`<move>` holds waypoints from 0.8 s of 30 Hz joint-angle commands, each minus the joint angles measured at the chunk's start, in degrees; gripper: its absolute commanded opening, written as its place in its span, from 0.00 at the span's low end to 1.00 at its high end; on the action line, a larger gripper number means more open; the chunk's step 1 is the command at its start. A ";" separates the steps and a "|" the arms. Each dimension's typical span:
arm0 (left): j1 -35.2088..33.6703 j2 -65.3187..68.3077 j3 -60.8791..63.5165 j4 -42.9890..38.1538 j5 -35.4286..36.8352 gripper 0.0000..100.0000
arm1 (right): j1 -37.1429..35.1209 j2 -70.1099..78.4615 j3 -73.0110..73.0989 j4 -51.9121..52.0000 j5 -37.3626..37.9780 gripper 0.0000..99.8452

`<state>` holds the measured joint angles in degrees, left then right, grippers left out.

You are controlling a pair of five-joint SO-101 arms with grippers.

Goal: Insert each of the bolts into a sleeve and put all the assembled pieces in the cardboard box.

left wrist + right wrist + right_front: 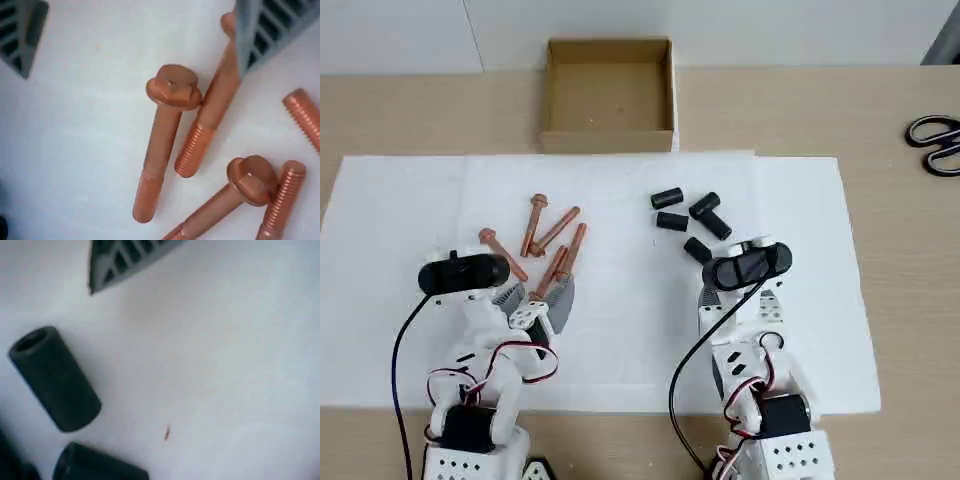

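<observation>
Left gripper [134, 67] hangs low over the bolts [555, 240] on the left half of the white sheet [620, 330], its fingers [22, 37] spread wide with nothing between them. One bolt [162, 150] lies just past the fingertips, about midway across the gap. Its long axis runs nearly square to the line on which they would close, which should suit a grasp on the shank. A second bolt [212, 112] touches its head and runs under one finger, so both may get caught. The right gripper [708, 292] sits by the sleeves [672, 221] on the sheet's right half; whether it is apart or together cannot be told. The cardboard box [610, 140] stands beyond the sheet's far edge.
</observation>
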<state>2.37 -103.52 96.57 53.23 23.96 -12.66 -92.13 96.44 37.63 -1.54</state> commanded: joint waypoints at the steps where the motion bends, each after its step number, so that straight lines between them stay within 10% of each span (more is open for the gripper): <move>1: -0.18 -0.53 -0.22 0.18 -0.09 0.25 | 0.13 -0.75 0.44 0.40 -0.26 0.20; 24: -2.02 -0.26 -8.75 6.95 -0.53 0.25 | 5.41 -0.75 -12.13 12.53 -0.09 0.20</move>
<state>2.99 -103.52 94.81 56.66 23.78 -9.85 -92.13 94.95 41.23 -1.54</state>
